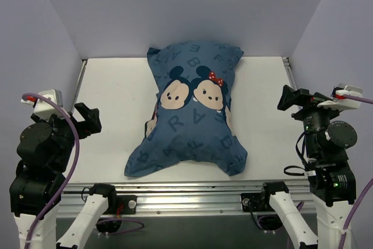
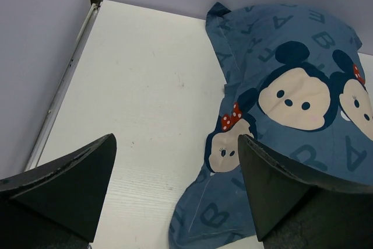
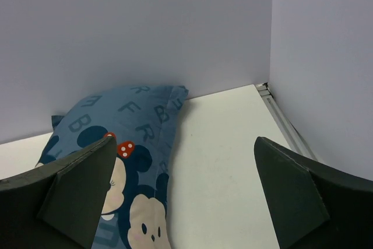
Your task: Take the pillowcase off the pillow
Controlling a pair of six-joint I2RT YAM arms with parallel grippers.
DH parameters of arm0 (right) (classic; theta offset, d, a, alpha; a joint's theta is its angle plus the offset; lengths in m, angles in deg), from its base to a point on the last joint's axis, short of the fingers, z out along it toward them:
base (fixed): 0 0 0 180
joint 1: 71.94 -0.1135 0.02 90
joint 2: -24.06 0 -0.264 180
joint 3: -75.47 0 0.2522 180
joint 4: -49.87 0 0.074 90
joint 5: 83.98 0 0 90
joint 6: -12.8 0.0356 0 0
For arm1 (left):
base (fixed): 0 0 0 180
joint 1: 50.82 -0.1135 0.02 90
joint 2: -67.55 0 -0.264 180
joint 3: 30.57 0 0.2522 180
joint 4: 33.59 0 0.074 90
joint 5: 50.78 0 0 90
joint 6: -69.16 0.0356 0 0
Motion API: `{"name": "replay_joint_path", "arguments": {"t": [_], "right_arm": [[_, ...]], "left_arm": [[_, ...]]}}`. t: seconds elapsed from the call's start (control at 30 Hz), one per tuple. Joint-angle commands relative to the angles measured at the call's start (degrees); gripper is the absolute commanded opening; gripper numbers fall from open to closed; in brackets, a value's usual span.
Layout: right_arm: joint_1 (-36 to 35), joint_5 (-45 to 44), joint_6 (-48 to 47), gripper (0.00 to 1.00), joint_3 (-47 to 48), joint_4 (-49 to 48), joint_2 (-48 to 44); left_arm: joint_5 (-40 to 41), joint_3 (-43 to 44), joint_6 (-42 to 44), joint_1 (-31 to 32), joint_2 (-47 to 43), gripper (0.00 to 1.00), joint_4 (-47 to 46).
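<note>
pillowcase (image 1: 189, 123): blue with darker letters, two mouse faces up, one with a red bow; lies plump mid-table, long side running away from the arms, near corners flared flat.
pillow: fully covered, cannot see it.
table (image 1: 111, 91): white, with a metal rail (image 1: 192, 193) along the near edge.
left gripper (image 2: 176, 144): jaws wide apart, holding nothing, raised over the table's left side, near pillowcase, not touching.
right gripper (image 3: 185, 144): jaws wide apart, holding nothing, raised at the right side, apart from pillowcase.
</note>
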Motion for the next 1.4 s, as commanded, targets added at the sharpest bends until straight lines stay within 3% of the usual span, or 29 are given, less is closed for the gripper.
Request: {"name": "replay_joint_path", "arguments": {"t": [0.0,0.37,0.63,0.77,0.97,1.2,1.27,1.3,1.37], "right_arm": [[-0.08,-0.34,-0.31,1.0,0.61,-2.26,0.71],[-0.17,6.7,3.9,1.0,-3.96,-4.46,4.84],[-0.08,16.77,11.72,1.0,-5.19,-5.86,18.52],[-1.74,22.86,15.94,1.0,-5.11,-7.97,28.12],[-13.52,19.69,19.72,1.0,-6.51,-17.78,40.08],[-18.18,21.72,23.68,0.99,-12.48,-26.78,48.51],[-18.62,22.34,23.77,0.88,-14.24,-28.36,49.75],[-18.89,23.12,23.94,0.68,-14.86,-28.89,50.63],[-19.5,23.92,24.12,0.41,-15.91,-29.42,51.51]], "left_arm": [[1.0,1.48,1.12,0.52,0.58,0.94,-0.37],[-5.5,-2.12,0.16,0.43,4.6,0.94,-1.68],[-21.4,-6.42,-9.5,0.87,17.88,0.94,-11.78],[-20.89,-6.26,-13.9,4.9,28.75,0.94,-16.7],[-18.79,-4.94,-18.47,14.39,42.38,0.94,-27.69],[-18.86,-14.24,-25.49,17.65,47.95,0.96,-37.79],[-19.31,-18.88,-26.82,18.53,47.6,0.98,-40.25],[-19.31,-20.39,-28.22,19.67,47.16,0.98,-40.97],[-19.05,-24.25,-28.85,20.29,46.2,0.98,-42.2]]}}
